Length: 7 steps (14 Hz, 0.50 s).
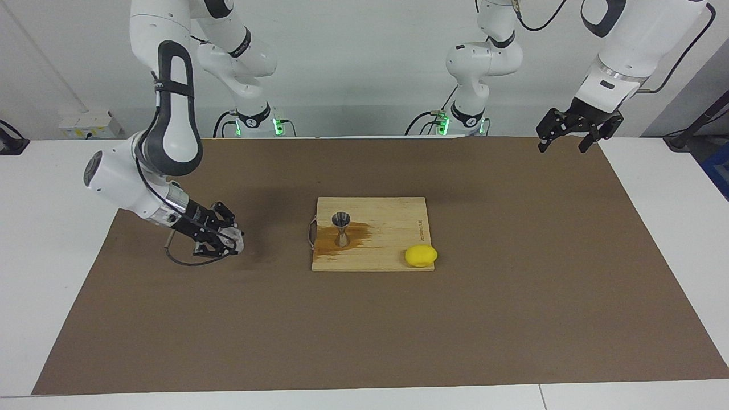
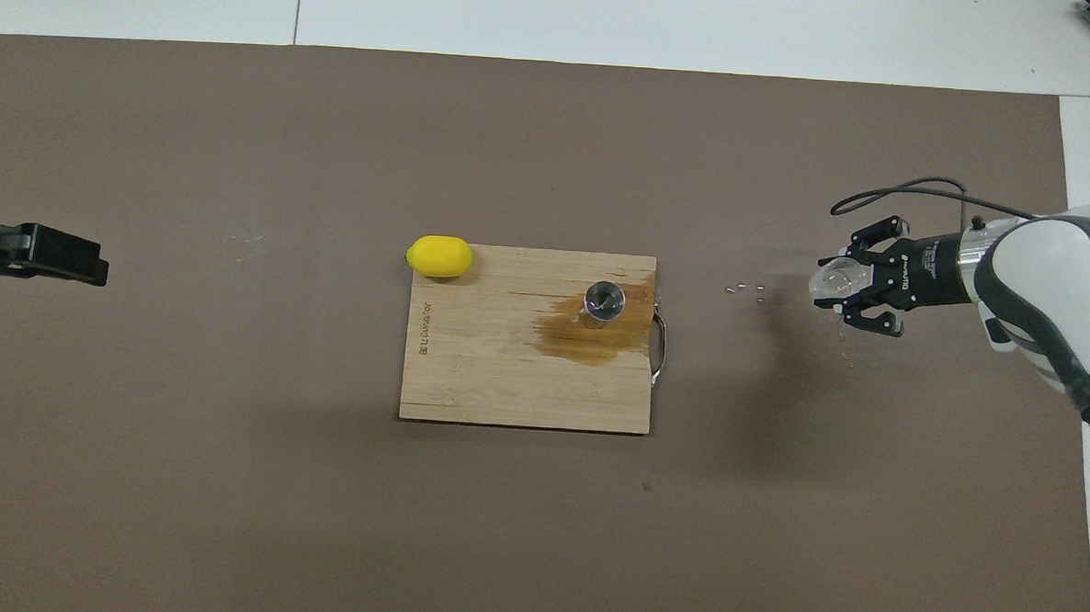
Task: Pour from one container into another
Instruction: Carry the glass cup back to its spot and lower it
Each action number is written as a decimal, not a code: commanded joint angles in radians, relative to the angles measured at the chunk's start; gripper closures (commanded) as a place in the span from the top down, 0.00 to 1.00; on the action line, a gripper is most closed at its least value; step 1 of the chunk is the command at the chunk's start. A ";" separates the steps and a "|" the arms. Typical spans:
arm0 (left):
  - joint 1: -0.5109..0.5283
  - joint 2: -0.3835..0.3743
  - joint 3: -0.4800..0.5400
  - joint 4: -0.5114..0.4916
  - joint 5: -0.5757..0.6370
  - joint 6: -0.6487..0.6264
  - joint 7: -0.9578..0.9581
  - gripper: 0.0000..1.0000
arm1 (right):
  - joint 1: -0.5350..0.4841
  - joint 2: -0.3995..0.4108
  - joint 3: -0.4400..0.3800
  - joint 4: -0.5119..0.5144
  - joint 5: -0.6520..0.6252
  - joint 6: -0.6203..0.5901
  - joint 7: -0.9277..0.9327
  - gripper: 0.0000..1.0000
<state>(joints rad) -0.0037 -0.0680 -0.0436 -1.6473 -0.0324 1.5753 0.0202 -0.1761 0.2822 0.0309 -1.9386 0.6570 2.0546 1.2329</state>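
Note:
The small clear cup [image 1: 230, 237] [image 2: 834, 280] is held tilted on its side in my right gripper [image 1: 226, 239] [image 2: 838, 287], which is shut on it just above the brown mat toward the right arm's end of the table. The metal jigger [image 1: 341, 226] [image 2: 604, 302] stands upright on the wooden cutting board [image 1: 387, 250] [image 2: 487, 377], in a brown wet stain [image 2: 581, 331]. My left gripper [image 1: 564, 139] [image 2: 96, 268] hangs open over the mat's edge at the left arm's end, waiting.
A yellow lemon [image 1: 421, 255] [image 2: 439, 255] rests at the board's corner farthest from the robots. A few small droplets [image 2: 746, 288] lie on the mat between the board and the cup. The board has a metal handle [image 2: 661, 343] on its edge toward the right arm.

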 commanded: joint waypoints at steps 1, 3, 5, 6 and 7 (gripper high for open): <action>0.011 -0.032 -0.002 -0.037 -0.009 0.017 0.009 1.00 | -0.055 -0.006 0.017 -0.040 0.055 -0.019 -0.104 0.00; 0.011 -0.032 -0.004 -0.037 -0.009 0.017 0.009 1.00 | -0.078 0.021 0.017 -0.042 0.081 -0.025 -0.176 0.00; 0.011 -0.032 -0.004 -0.037 -0.009 0.017 0.009 1.00 | -0.095 0.054 0.017 -0.042 0.143 -0.048 -0.245 0.00; 0.011 -0.032 -0.004 -0.037 -0.009 0.017 0.009 1.00 | -0.092 0.054 0.017 -0.043 0.150 -0.053 -0.251 0.00; 0.011 -0.032 -0.004 -0.037 -0.009 0.017 0.009 1.00 | -0.089 0.054 0.017 -0.045 0.150 -0.053 -0.251 0.00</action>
<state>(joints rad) -0.0037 -0.0680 -0.0436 -1.6473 -0.0324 1.5753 0.0202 -0.2510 0.3356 0.0318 -1.9794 0.7742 2.0167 1.0168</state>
